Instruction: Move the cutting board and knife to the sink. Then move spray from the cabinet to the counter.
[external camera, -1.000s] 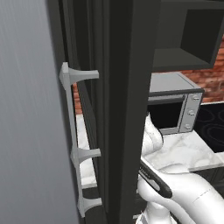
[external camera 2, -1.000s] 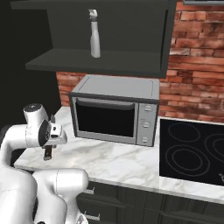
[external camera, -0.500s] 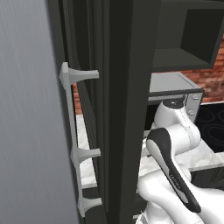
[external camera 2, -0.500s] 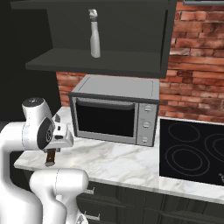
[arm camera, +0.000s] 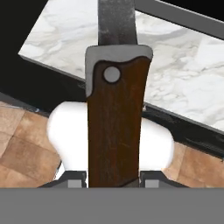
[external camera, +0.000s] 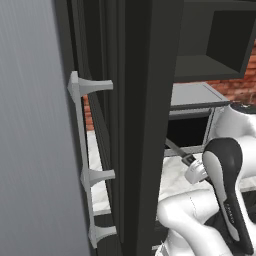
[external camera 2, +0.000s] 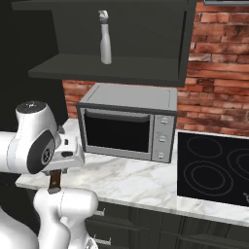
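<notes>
Claw (arm camera: 113,183) clamped on knife (arm camera: 114,113) — brown wood handle w/ rivet sits between the two tips, grey blade sticks out sideways across the claw's own axis. In right base view the handle end (external camera 2: 55,181) hangs just below the wrist, arm folded in close over the tabletop's near-left corner.

Key relation: knife long axis crosswise to claw axis, blade out to one side. Whatever way the hand turns, the blade tip sticks out to the claw's side. Sink not seen in any view, so its bearing from claw can't be given; judge base or arm must swing toward it before a drop.

Below the claw: white marble tabletop (external camera 2: 141,182), grey veins, edge runs diagonally in hand view w/ tan tiled floor (arm camera: 26,144) beyond it. Claw is over the tabletop's edge, not set down on it.

Outward: microwave (external camera 2: 127,121) on tabletop just right of the arm, black cooktop (external camera 2: 214,168) right again, brick wall behind.

Above microwave: open dark cabinet (external camera 2: 116,73), spray (external camera 2: 104,38) upright on its shelf, well above and right of claw. Untouched, later step.

Left base view: tall dark panel w/ silver handle (external camera: 82,155) blocks most of it; arm squeezed close on its right. Cutting board not seen.
</notes>
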Controlling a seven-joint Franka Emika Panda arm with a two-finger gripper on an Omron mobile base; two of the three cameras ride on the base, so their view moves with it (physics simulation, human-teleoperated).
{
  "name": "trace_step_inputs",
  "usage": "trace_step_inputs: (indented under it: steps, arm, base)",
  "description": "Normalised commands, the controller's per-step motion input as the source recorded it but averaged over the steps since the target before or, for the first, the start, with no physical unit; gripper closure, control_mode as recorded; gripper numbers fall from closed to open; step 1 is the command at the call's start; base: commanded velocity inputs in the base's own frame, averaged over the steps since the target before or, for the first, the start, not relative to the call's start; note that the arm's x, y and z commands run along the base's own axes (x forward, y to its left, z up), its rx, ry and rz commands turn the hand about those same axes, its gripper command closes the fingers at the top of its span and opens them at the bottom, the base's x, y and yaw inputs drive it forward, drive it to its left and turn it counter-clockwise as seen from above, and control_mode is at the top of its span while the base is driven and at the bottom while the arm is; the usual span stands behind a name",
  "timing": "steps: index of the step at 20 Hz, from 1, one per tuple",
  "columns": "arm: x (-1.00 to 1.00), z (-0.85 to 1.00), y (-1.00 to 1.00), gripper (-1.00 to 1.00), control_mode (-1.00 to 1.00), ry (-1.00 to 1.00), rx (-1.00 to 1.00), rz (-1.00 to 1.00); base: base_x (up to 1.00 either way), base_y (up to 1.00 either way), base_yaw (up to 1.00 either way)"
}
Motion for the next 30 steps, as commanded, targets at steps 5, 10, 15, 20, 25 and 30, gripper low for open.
trace_step_inputs:
  steps: [5, 10, 15, 20, 25, 30]
  arm:
    - [-0.37, 0.52, -0.34, 1.00, -1.00, 0.00, -0.03, 0.04]
    - [-0.36, 0.39, -0.38, 1.00, -1.00, 0.00, -0.02, 0.09]
    - [-0.20, 0.28, -0.26, 1.00, -1.00, 0.00, -0.01, 0.13]
    - [-0.12, 0.29, -0.03, 1.00, -1.00, 0.00, -0.01, 0.09]
    - [0.00, 0.39, 0.00, 1.00, -1.00, 0.00, 0.00, 0.05]
    - [0.04, 0.15, 0.00, 1.00, -1.00, 0.00, 0.00, 0.01]
  base:
    - [0.00, 0.00, 0.00]
    - [0.00, 0.00, 0.00]
    - [0.00, 0.00, 0.00]
    - [0.00, 0.00, 0.00]
    - [0.00, 0.00, 0.00]
    - [0.00, 0.00, 0.00]
